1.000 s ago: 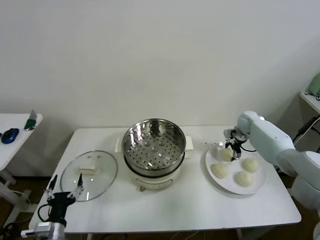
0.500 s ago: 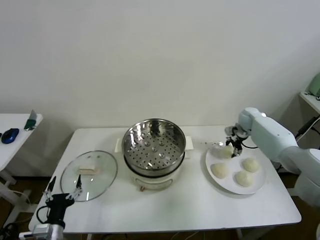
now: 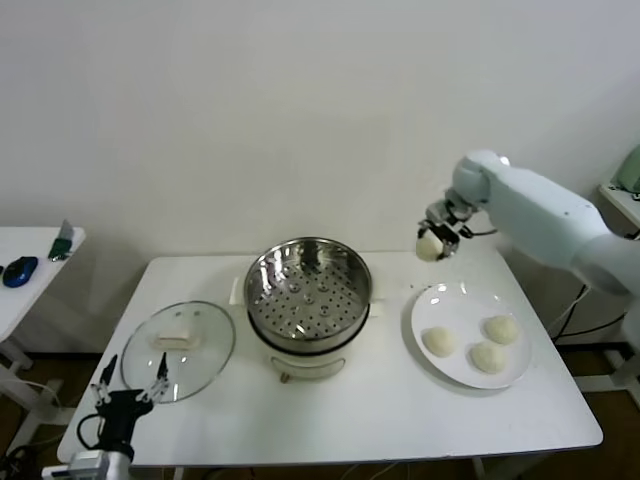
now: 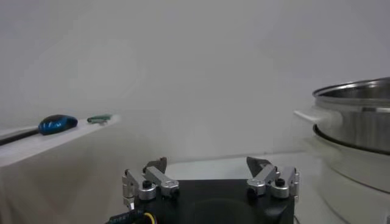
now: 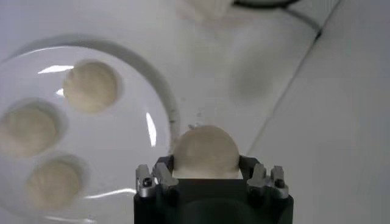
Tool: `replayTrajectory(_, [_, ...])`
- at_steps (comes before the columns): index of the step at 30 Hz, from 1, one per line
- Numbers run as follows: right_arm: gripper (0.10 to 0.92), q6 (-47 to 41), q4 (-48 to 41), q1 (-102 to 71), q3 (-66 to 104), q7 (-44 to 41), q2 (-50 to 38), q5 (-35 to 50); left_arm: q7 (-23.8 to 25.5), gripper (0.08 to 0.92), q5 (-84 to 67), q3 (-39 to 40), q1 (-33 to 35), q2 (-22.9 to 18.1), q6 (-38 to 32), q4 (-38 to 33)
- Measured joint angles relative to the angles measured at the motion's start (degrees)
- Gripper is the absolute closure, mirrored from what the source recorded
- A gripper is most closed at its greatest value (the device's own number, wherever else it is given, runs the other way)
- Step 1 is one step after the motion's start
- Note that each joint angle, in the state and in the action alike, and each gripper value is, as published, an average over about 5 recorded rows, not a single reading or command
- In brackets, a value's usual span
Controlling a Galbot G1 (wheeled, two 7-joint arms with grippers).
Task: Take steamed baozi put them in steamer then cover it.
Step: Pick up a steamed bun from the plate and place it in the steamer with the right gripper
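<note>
Right tool (image 3: 437,240), clamped on one baozi (image 3: 430,245) above the tabletop (image 3: 380,400), should travel level to the steamer (image 3: 307,290) before lowering gently.

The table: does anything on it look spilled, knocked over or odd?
Nothing stands out. The steamer is upright, its cover lies flat beside it, three baozi sit on the plate, and the right gripper holds a fourth baozi.

We find no legible text, label, brand, number or sign on anything in any view.
</note>
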Motion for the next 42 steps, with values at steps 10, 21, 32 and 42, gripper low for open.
replayTrajectory(10, [0.330, 8.4, 4.1, 8.2, -4.7, 0.5, 9.2, 0.2, 0.0, 0.177, 0.3, 0.6, 0.4, 0.0, 0.1, -0.1])
replayTrajectory(21, [0.330, 15.9, 0.6, 5.6, -6.1, 1.6, 20.7, -3.8, 0.0, 0.177, 0.0, 0.4, 1.3, 0.6, 0.2, -0.9])
replayTrajectory(32, [0.330, 20.2, -4.4, -0.1, -6.5, 2.1, 26.4, -10.1, 0.0, 0.177, -0.1, 0.7, 1.3, 1.1, 0.6, -1.3])
replayTrajectory(42, [0.320, 21.8, -7.3, -3.6, -6.0, 2.6, 28.8, -14.1, 0.0, 0.177, -0.1, 0.5, 1.4, 1.3, 0.6, -1.1])
